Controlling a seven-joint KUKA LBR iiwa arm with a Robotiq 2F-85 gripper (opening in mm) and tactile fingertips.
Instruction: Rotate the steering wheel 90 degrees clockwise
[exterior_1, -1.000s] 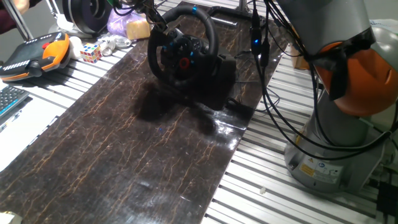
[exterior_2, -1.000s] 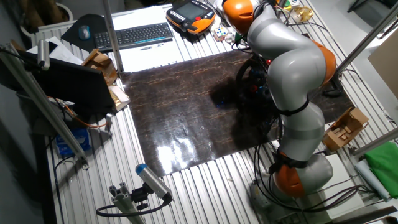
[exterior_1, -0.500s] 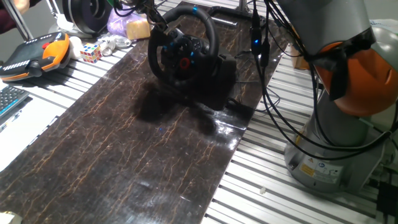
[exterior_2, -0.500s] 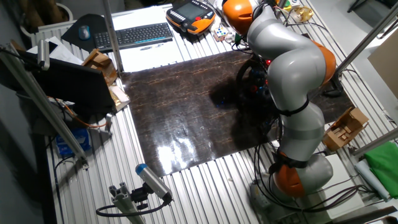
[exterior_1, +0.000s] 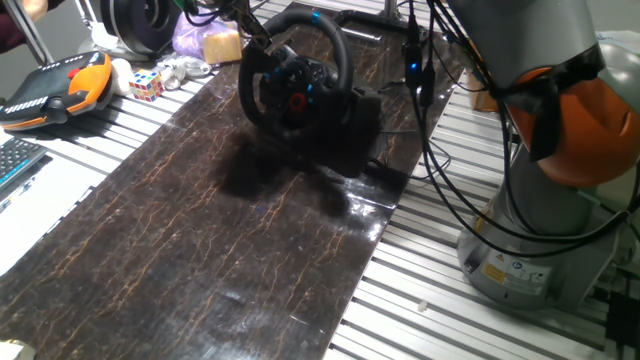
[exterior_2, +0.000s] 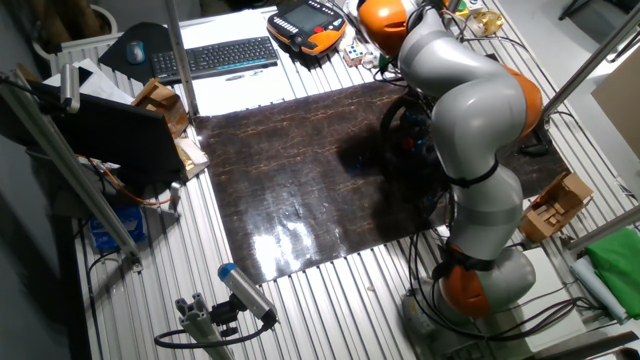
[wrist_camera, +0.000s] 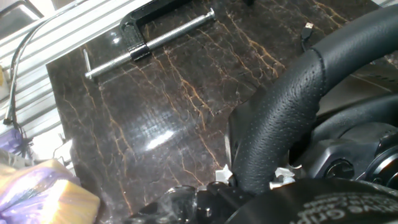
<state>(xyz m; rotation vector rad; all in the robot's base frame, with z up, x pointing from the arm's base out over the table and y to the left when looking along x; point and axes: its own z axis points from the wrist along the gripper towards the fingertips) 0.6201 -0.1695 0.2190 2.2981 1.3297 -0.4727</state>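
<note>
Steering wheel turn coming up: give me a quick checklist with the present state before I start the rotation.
1. Fingers astride the steering wheel rim: ok, hand view shows the rim running between them.
2. Gripper fully clamped on the rim: cannot tell.
3. Grasp at the rim's upper left, gripper there: ok.
4. Wheel base seated on the dark mat: ok.
5. Hanging cables away from the rim: cannot tell, they hang close behind.
6. Metal clamp out of the way: ok, flat on the mat.
</note>
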